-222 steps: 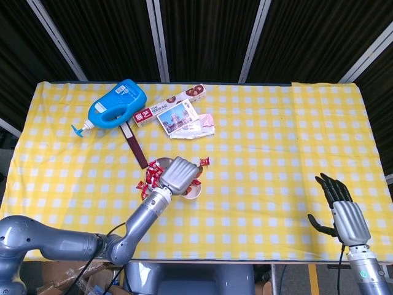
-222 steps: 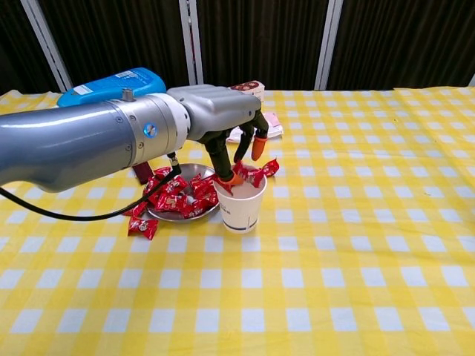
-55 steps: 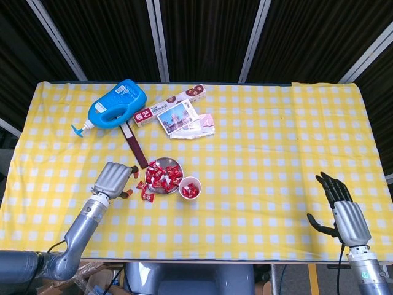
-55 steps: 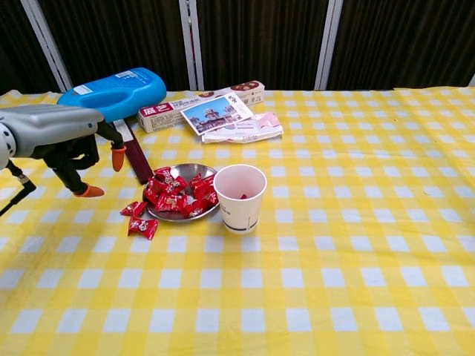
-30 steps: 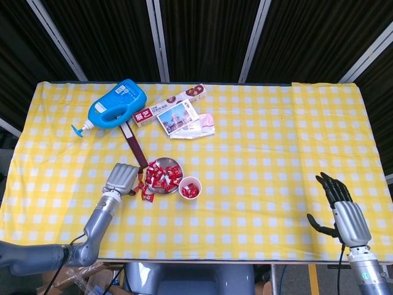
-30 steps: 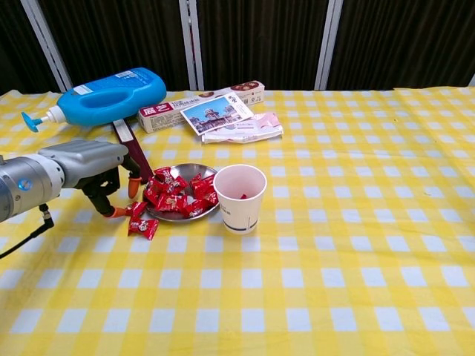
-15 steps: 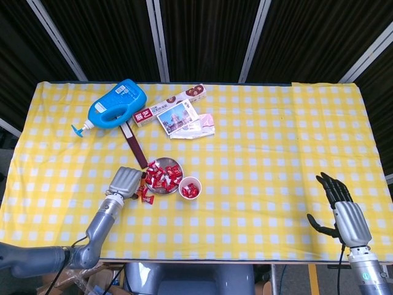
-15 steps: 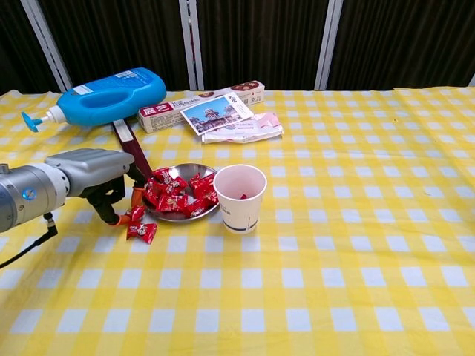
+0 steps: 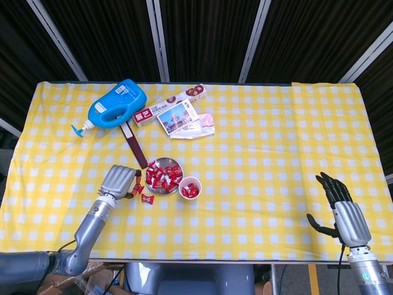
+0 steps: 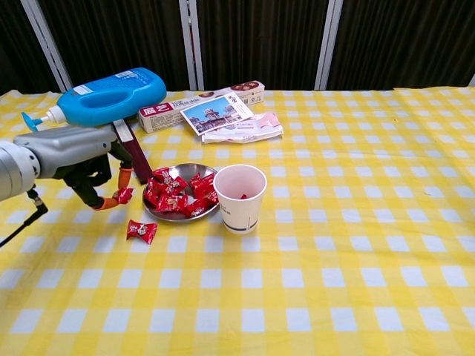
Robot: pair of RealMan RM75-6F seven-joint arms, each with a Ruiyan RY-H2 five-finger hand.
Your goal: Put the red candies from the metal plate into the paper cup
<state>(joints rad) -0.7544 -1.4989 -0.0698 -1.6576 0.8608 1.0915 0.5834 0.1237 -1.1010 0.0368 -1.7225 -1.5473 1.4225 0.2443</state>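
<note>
Left of the metal plate (image 10: 180, 215), the left hand (image 10: 78, 159) pinches what seems one red candy (image 10: 123, 195). Near the surface's right edge, the right hand (image 9: 342, 209) hangs released, fingers apart.

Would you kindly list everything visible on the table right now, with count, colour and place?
Tablecloth: one, yellow-white check, covers table.
Metal plate: one, silver, left of centre, holding red candies.
Loose candy: one, red, on cloth before the plate.
Paper cup: one, white, right of plate, candy inside.
Bottle: one, blue, far left.
Long box: one, behind plate.
Booklet: one, on box.
Dark bar: one, beside plate.
Left hand: pinches a red candy.
Right hand: open, near right edge.
</note>
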